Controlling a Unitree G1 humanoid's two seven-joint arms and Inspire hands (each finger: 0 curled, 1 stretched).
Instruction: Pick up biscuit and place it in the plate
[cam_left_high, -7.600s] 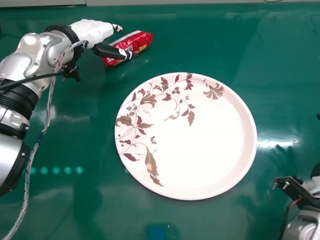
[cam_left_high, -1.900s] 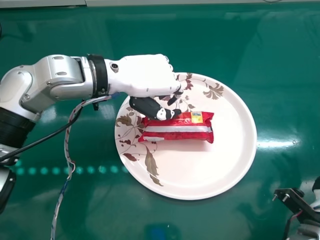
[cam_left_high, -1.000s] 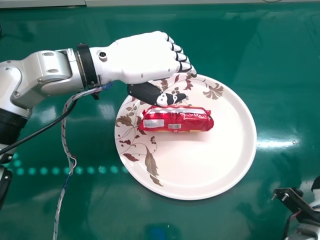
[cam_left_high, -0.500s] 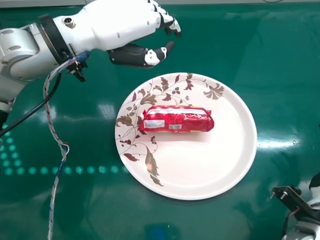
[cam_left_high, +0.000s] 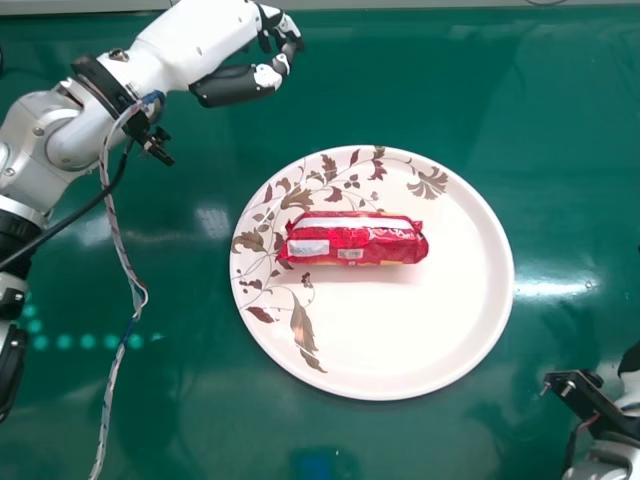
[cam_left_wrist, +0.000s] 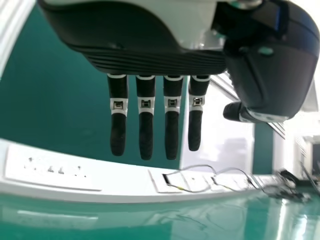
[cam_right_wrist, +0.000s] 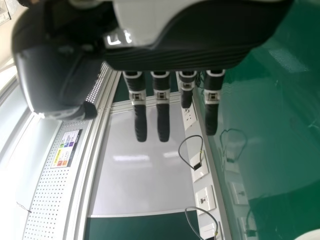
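Biscuit pack (cam_left_high: 375, 245), pls: where's it at?

– On the plate (cam_left_high: 440, 310), a bit far & left of ctr. Red wrapper, lying flat, long side running left to right, left end over the leaf print (cam_left_high: 303, 325)

– OK, and the left hand (cam_left_high: 205, 40)?

– Far left, up past the plate's far rim, well apart from pack & plate. Fingers and thumb apart, nothing held. Left wrist view has the fingers fairly straight, thumb off to one side

– Right hand (cam_right_wrist: 163, 122)?

– In right wrist view: fingers straight down, thumb spread away, nothing held there either. Right arm (cam_left_high: 605, 455) sits at the near right corner in head view, w/ a black bracket (cam_left_high: 580, 392) on it

– Anything else abt?

– Green table (cam_left_high: 560, 150) under it all, w/ a bright glare just right of the plate. Braided cord (cam_left_high: 127, 265) runs from the left wrist down to the near left, dark cable (cam_left_high: 75, 215) beside it. Wrist views also catch a white strip (cam_left_wrist: 125, 180) w/ sockets (cam_right_wrist: 205, 199) & thin wires (cam_right_wrist: 189, 159), etc
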